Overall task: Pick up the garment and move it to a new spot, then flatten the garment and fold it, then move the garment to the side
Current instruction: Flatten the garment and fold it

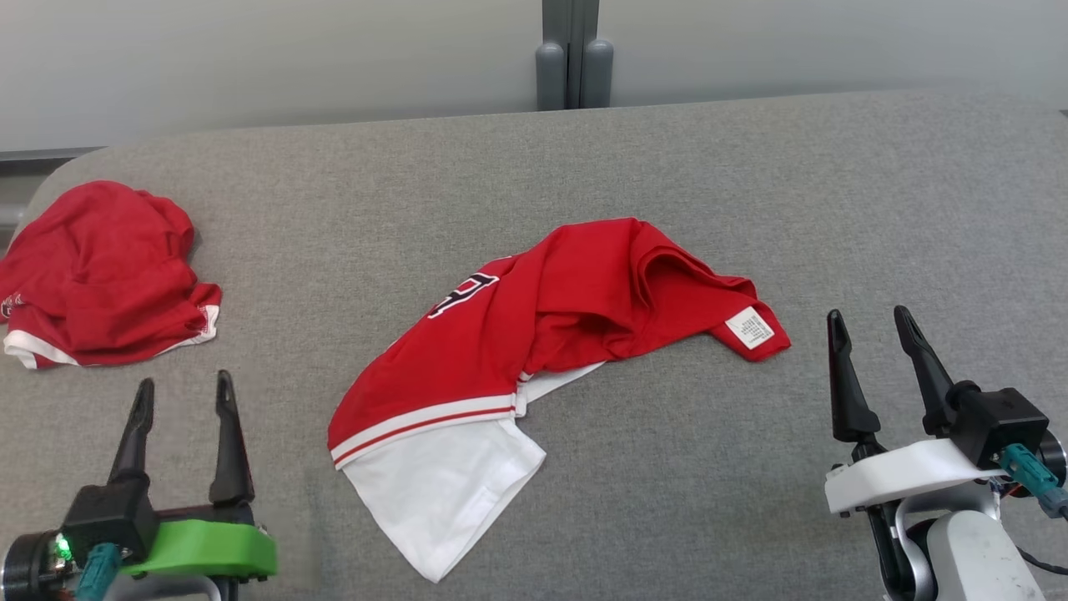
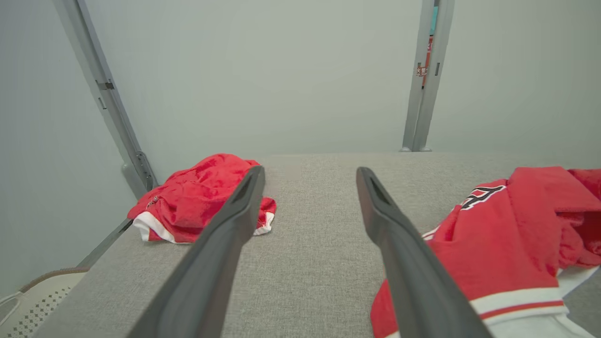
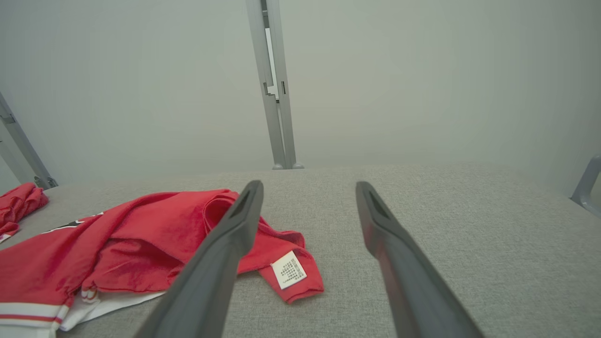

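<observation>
A red and white garment (image 1: 534, 334) lies crumpled in the middle of the grey table, its white sleeve toward me and a white label at its right end. It shows at the right of the left wrist view as the garment (image 2: 507, 244) and at the left of the right wrist view as the garment (image 3: 117, 249). My left gripper (image 1: 183, 396) stands open at the lower left, well left of it, empty. At the lower right my right gripper (image 1: 872, 325) is open too, just right of the label corner, holding nothing.
A second red garment (image 1: 100, 275) lies bunched at the table's far left, also the second red garment (image 2: 197, 197). The grey table (image 1: 751, 167) ends at a pale wall with a grey post (image 1: 571, 54). A pale perforated basket (image 2: 28, 300) sits below the table's left edge.
</observation>
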